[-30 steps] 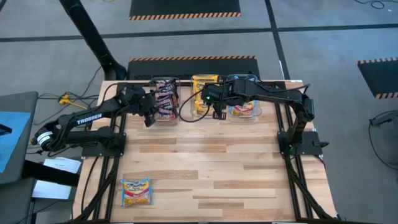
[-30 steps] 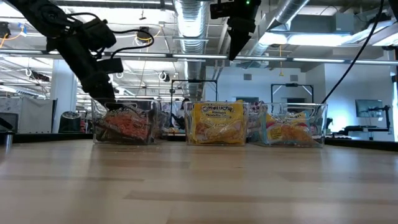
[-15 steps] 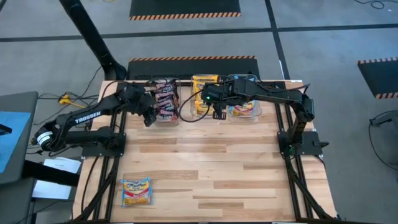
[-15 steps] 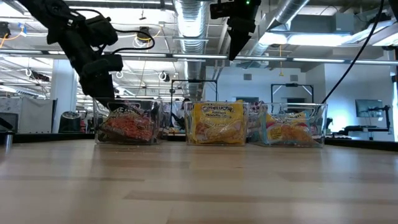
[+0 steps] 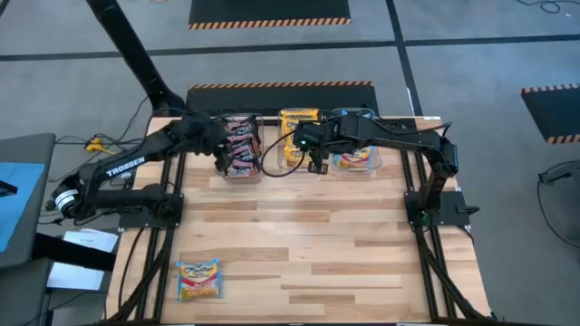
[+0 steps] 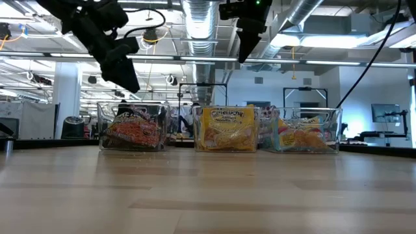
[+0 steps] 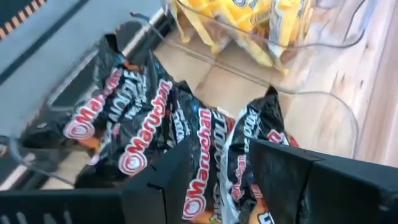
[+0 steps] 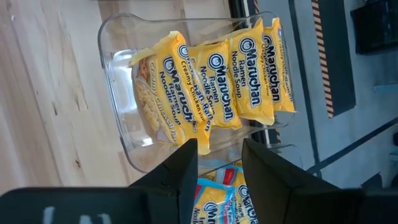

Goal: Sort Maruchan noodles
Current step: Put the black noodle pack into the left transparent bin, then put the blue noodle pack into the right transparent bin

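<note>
Where the low view misses it, lone blue-yellow packet (image 5: 198,278), high view; left end effector (image 7: 236,177) released.

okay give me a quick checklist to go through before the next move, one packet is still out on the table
1. Left gripper open and empty above the tub of dark packets: ok.
2. Dark packets lie inside their tub: ok.
3. Right gripper open, nothing held, over the yellow packets' tub: ok.
4. Loose blue-yellow packet lies flat at the table's near left, unobstructed: ok.
5. All packets sorted: not ok, that one remains.
6. Room in the blue-yellow tub: cannot tell.
</note>
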Motion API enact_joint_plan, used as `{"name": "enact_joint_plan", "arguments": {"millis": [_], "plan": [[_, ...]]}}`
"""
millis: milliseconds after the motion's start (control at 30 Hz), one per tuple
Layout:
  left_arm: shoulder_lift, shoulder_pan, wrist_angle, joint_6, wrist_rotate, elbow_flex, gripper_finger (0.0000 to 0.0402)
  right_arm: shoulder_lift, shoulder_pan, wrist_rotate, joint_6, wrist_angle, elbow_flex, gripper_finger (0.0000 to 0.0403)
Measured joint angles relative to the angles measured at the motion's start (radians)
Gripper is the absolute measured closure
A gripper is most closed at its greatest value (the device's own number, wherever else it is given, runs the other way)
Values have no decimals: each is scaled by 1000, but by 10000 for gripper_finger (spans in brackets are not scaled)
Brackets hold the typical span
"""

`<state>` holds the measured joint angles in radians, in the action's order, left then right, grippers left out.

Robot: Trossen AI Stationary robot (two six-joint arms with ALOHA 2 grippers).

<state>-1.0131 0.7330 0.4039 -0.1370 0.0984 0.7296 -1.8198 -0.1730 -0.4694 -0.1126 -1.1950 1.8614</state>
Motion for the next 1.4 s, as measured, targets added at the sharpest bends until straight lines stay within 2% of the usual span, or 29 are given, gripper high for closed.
{"name": "enact_joint_plan", "arguments": {"millis": [400, 600, 933, 1133, 1400], "plan": [[-166, 0, 63, -1, -6, 0, 248, 0, -5, 0, 1, 2, 0, 255], [-162, 0, 174, -8, -7, 0, 248, 0, -13, 0, 1, 2, 0, 255], [-153, 0, 144, 19, -15, 0, 248, 0, -19, 0, 1, 3, 0, 255], [-143, 0, 177, 21, -36, 83, 248, 0, -19, 0, 1, 3, 0, 255], [-142, 0, 445, 28, 20, 271, 249, 0, -19, 0, 104, -6, 0, 255]]}}
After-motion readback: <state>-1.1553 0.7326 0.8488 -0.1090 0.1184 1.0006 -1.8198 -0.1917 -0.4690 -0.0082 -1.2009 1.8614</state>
